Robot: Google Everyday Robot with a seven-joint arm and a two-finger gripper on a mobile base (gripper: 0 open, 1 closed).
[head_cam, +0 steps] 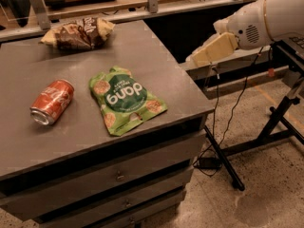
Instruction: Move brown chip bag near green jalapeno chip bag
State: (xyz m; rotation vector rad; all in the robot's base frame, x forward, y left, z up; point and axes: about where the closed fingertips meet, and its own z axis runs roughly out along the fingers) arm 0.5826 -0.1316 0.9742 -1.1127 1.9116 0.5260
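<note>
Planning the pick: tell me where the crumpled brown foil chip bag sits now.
Camera view: the crumpled dark brown foil chip bag lies at the grey table's far left, behind the red soda can; the pincer hovers off its right side.

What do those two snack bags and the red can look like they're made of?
The brown chip bag looks like crinkled foil-lined plastic, glossy on its creases. The green jalapeno chip bag seems smoother plastic film, lying flat with a faint sheen. The red can is probably thin painted metal, its end silvery. The gripper hangs beyond the table edge, touching nothing.
</note>
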